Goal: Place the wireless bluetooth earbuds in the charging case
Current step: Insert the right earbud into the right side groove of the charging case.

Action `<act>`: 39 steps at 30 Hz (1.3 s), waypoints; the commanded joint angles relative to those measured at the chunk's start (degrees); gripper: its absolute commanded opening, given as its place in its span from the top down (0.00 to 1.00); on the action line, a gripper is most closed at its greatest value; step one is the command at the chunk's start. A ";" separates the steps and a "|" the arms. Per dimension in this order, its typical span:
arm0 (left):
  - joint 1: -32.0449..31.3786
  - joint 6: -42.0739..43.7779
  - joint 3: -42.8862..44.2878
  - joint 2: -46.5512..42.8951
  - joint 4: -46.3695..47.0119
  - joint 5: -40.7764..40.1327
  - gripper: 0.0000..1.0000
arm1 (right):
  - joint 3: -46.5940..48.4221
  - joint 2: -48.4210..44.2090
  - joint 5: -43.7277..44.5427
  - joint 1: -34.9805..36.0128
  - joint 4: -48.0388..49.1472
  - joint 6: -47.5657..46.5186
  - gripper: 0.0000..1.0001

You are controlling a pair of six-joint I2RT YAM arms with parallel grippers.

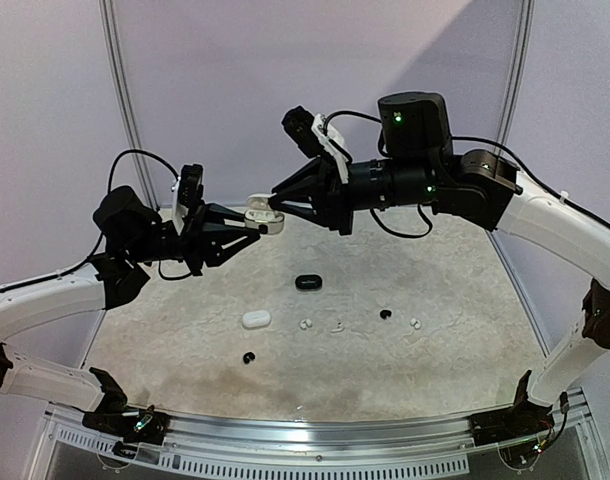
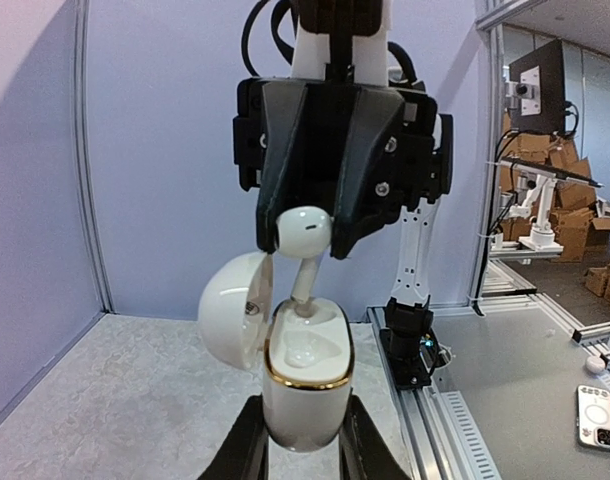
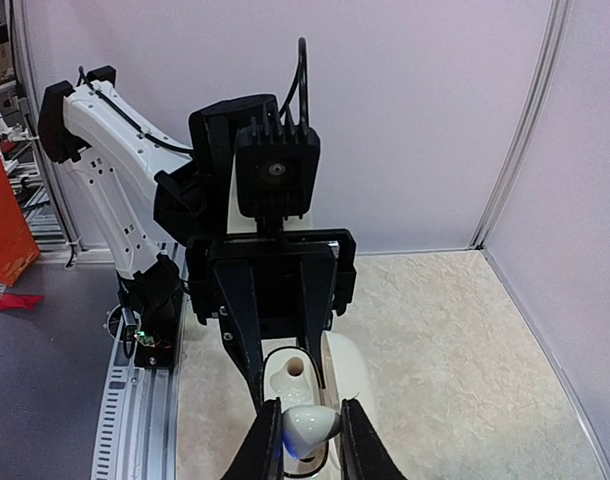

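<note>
Meeting in mid-air above the middle of the table, the left gripper clamps narrowly on an open white charging case while the right gripper faces it from the opposite side, as the overhead camera shows. Five loose earbuds, three white and two black, lie scattered toward the near edge, alongside a closed white case and a black case. From the left wrist, the gold-rimmed case stands upright between the fingers with its lid swung open to one side. The right gripper's jaws pinch the head of a white earbud, whose stem tip sits at or just inside the mouth of one socket, the head well clear of it. From the right wrist, the bud's glossy head shows between the narrow jaws, with the case's open top directly beyond. The risk from here, by the look of it, is a stem slightly off the socket's line catching on the rim. A push could then tip the case in its grip or squeeze the slick bud out onto the table. Letting go before it seats could leave it standing proud, blocking the lid.
</note>
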 commanded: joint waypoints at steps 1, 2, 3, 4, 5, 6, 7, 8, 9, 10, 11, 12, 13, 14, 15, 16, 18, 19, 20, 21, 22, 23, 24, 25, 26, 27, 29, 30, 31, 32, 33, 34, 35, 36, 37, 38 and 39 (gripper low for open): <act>-0.62 0.74 -0.25 -0.95 1.89 -0.97 1.00 | 2.20 2.18 -1.90 0.38 -5.57 -2.08 1.00; -0.62 0.77 -0.25 -0.97 1.95 -0.97 1.00 | 2.56 2.32 -1.99 0.38 -6.39 -2.61 1.00; -0.67 0.72 -0.25 -1.02 1.97 -0.97 1.00 | 2.84 2.48 -2.02 0.34 -7.13 -2.94 1.00; -0.63 0.69 -0.25 -1.08 1.91 -0.97 1.00 | 2.92 2.51 -2.01 0.38 -7.81 -3.37 1.00; -0.62 0.71 -0.32 -1.08 1.89 -0.97 1.00 | 2.90 2.43 -2.07 0.35 -8.12 -3.72 1.00; -0.62 0.69 -0.33 -1.08 1.84 -0.97 1.00 | 2.93 2.29 -2.04 0.41 -8.35 -4.10 1.00; -0.62 0.63 -0.34 -1.04 1.84 -0.93 1.00 | 3.00 2.26 -2.01 0.41 -8.83 -4.25 1.00; -0.62 0.64 -0.34 -1.08 1.88 -0.97 1.00 | 3.16 2.30 -1.89 0.36 -9.21 -4.48 1.00; -0.62 0.60 -0.34 -1.07 1.93 -0.97 1.00 | 3.37 2.37 -1.84 0.37 -9.89 -4.89 1.00; -0.62 0.60 -0.27 -1.03 1.89 -1.00 1.00 | 3.51 2.49 -1.71 0.35 -10.49 -5.20 1.00; -0.62 0.60 -0.25 -1.04 1.89 -0.96 1.00 | 3.67 2.58 -1.56 0.40 -10.99 -5.52 1.00; -0.62 0.55 -0.25 -1.07 1.89 -0.97 1.00 | 3.70 2.63 -1.41 0.34 -11.27 -5.71 1.00; -0.62 0.59 -0.25 -1.09 1.87 -0.97 1.00 | 3.72 2.61 -1.55 0.39 -11.20 -5.96 1.00; -0.62 0.51 -0.20 -1.02 1.82 -0.90 1.00 | 3.70 2.61 -1.75 0.35 -11.14 -6.02 1.00; -0.62 0.53 -0.17 -1.00 1.80 -0.89 1.00 | 3.73 2.68 -1.86 0.41 -10.98 -6.03 1.00; -0.62 0.53 -0.16 -0.93 1.80 -0.81 1.00 | 3.89 2.73 -1.72 0.39 -10.93 -5.99 1.00; -0.71 0.63 -0.16 -0.83 1.88 -0.70 1.00 | 4.28 3.19 -1.11 0.35 -10.70 -5.95 1.00; -0.71 0.68 -0.08 -0.84 1.89 -0.71 1.00 | 4.54 3.32 -0.69 0.37 -10.68 -5.88 1.00; -0.71 0.69 -0.07 -0.84 1.89 -0.62 1.00 | 4.73 3.52 -0.35 0.37 -10.65 -5.94 1.00; -0.73 0.76 -0.07 -0.83 1.89 -0.54 1.00 | 4.99 3.69 -0.21 0.34 -10.52 -5.94 1.00; -0.71 0.75 -0.07 -0.84 1.89 -0.41 1.00 | 5.18 3.90 -0.17 0.33 -10.27 -5.88 1.00; -0.75 0.81 -0.07 -0.80 1.89 -0.44 1.00 | 5.29 4.07 -0.11 0.38 -9.94 -5.86 1.00; -0.72 0.86 -0.15 -0.82 1.89 -0.45 1.00 | 5.38 4.24 -0.14 0.34 -9.55 -5.81 1.00; -0.71 0.88 -0.16 -0.80 1.95 -0.51 1.00 | 5.59 4.33 -0.11 0.34 -9.34 -5.78 1.00; -0.71 0.92 -0.24 -0.74 1.97 -0.60 1.00 | 5.76 4.51 -0.12 0.33 -9.24 -5.84 1.00; -0.75 0.92 -0.25 -0.81 2.02 -0.65 1.00 | 5.89 4.60 -0.12 0.41 -9.35 -5.90 1.00; -0.71 1.03 -0.38 -0.98 2.06 -0.64 1.00 | 5.92 4.54 -0.04 0.35 -9.56 -6.11 1.00; -0.78 0.98 -0.42 -0.92 2.06 -0.72 1.00 | 5.92 4.49 0.01 0.33 -9.70 -6.32 1.00; -0.74 1.03 -0.47 -0.96 2.11 -0.83 1.00 | 5.92 4.46 0.17 0.33 -9.84 -6.37 1.00; -0.71 1.07 -0.51 -0.97 2.26 -0.96 1.00 | 5.88 4.45 0.23 0.35 -9.99 -6.45 1.00; -0.71 1.00 -0.58 -1.00 2.48 -0.99 1.00 | 5.92 4.33 0.27 0.34 -10.02 -6.60 1.00; -0.71 0.90 -0.60 -0.92 2.75 -1.11 1.00 | 5.92 4.22 0.23 0.38 -10.20 -6.69 0.98; -0.71 0.80 -0.66 -0.95 3.03 -1.22 1.00 | 5.92 4.26 0.20 0.36 -10.43 -6.86 0.96; -0.71 0.78 -0.68 -0.95 3.17 -1.15 1.00 | 5.88 4.20 0.17 0.33 -10.65 -6.97 0.94; -0.73 0.69 -0.69 -0.98 3.20 -1.15 1.00 | 5.92 4.19 0.18 0.38 -10.80 -7.15 0.91; -0.71 0.63 -0.69 -1.00 3.20 -1.08 1.00 | 5.90 4.19 0.19 0.39 -10.85 -7.17 0.88; -0.71 0.66 -0.69 -1.00 3.20 -0.99 1.00 | 5.90 4.19 0.19 0.35 -10.93 -7.18 0.87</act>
